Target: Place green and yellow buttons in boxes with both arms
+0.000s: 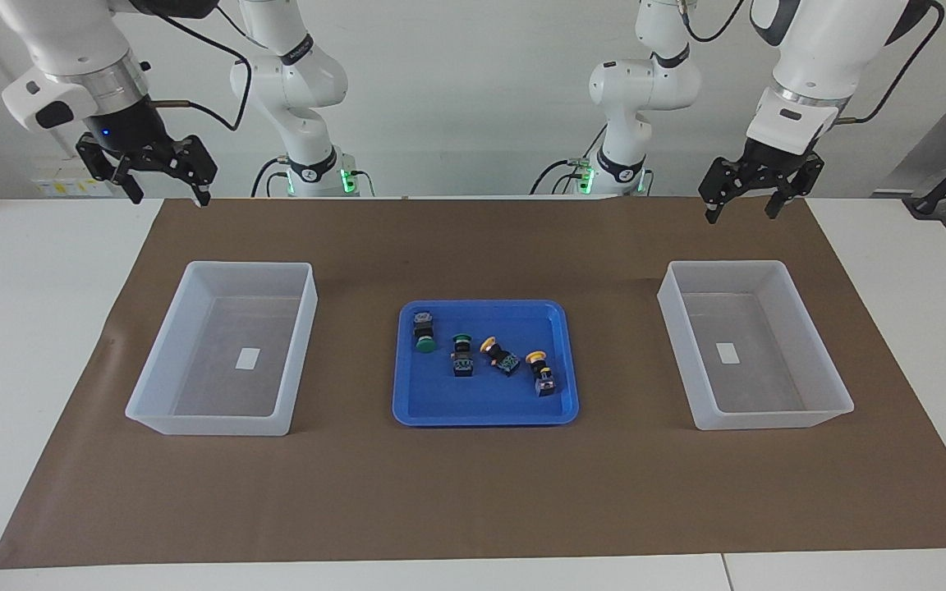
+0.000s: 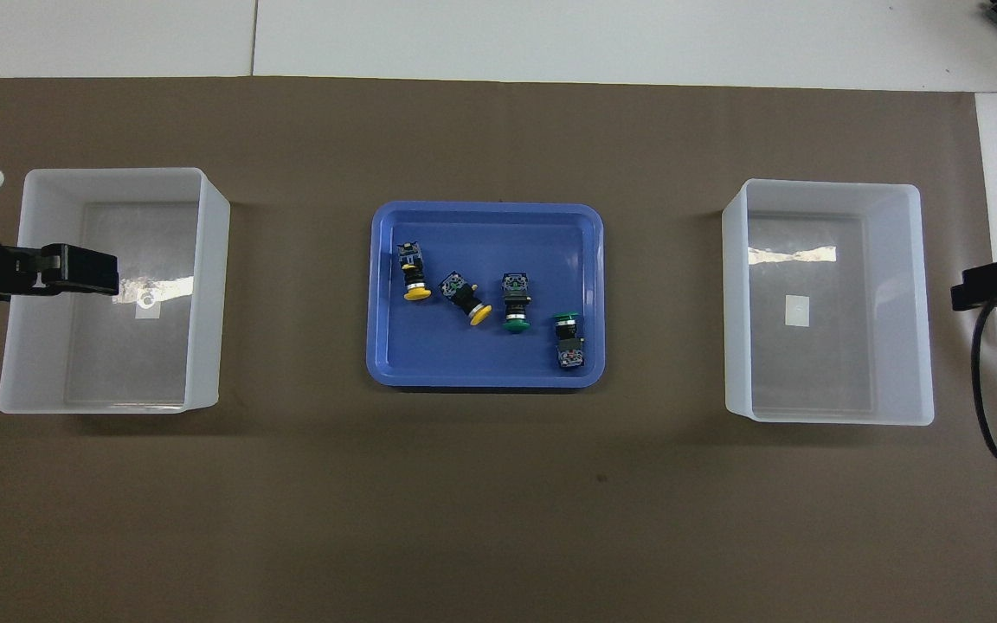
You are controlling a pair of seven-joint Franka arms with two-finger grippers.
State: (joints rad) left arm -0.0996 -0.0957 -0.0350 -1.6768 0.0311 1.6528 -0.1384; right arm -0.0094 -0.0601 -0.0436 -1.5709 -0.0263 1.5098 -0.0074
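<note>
Both grippers hang high with jaws spread wide and nothing between them. The left gripper (image 1: 741, 194) is over the mat, above the clear box (image 1: 755, 345) at its own end; the right gripper (image 1: 163, 179) is up by the other clear box (image 1: 224, 348). Below and between the two, in the blue tray (image 1: 485, 408), lie all four buttons on their sides: a green button (image 1: 424, 332), a second green button (image 1: 462, 356), a yellow button (image 1: 499, 355) and a second yellow button (image 1: 540, 372). Neither box holds anything yet.

The risk, as I judge it, is in the pick. The middle green and yellow lie just beside each other (barely a gap), so wide jaws coming down on one could nudge its neighbour. The round caps may also let a body roll or twist out of a pinch. If both arms reach in together, they could crowd each other over the tray.
</note>
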